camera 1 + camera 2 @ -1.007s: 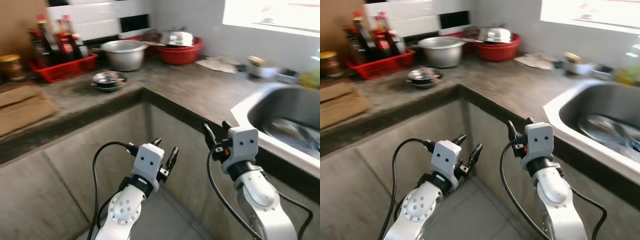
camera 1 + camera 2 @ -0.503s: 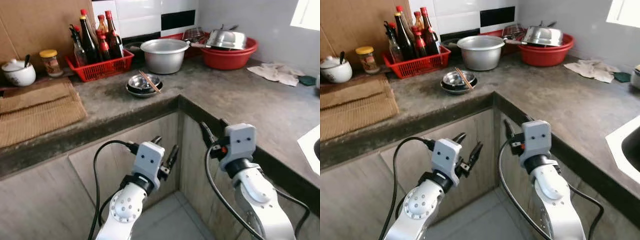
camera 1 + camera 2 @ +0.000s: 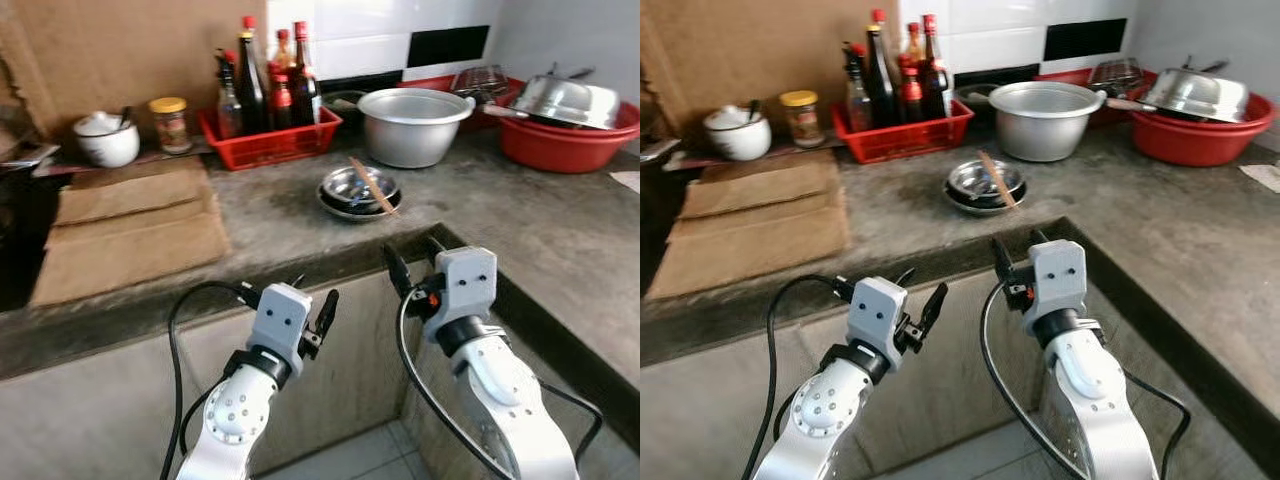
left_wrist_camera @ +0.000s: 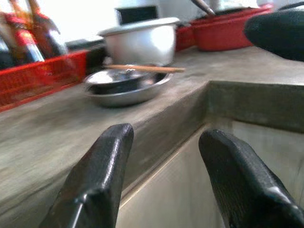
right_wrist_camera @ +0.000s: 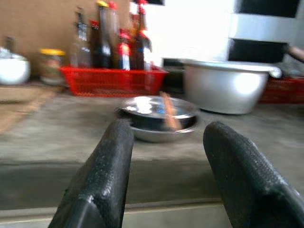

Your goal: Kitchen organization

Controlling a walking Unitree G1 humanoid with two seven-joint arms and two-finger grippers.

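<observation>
The left tool (image 3: 312, 300) and the right tool (image 3: 412, 262) both hang in front of the bench (image 3: 280, 225) edge, a little above its top, each with fingers apart and holding nothing. Just beyond them on the bench stands a stack of steel bowls (image 3: 358, 190) with chopsticks (image 3: 361, 180) lying across it. Behind it are a big metal pot (image 3: 413, 124) and a red basket of bottles (image 3: 268, 135). Further right is a red basin (image 3: 570, 140).
</observation>
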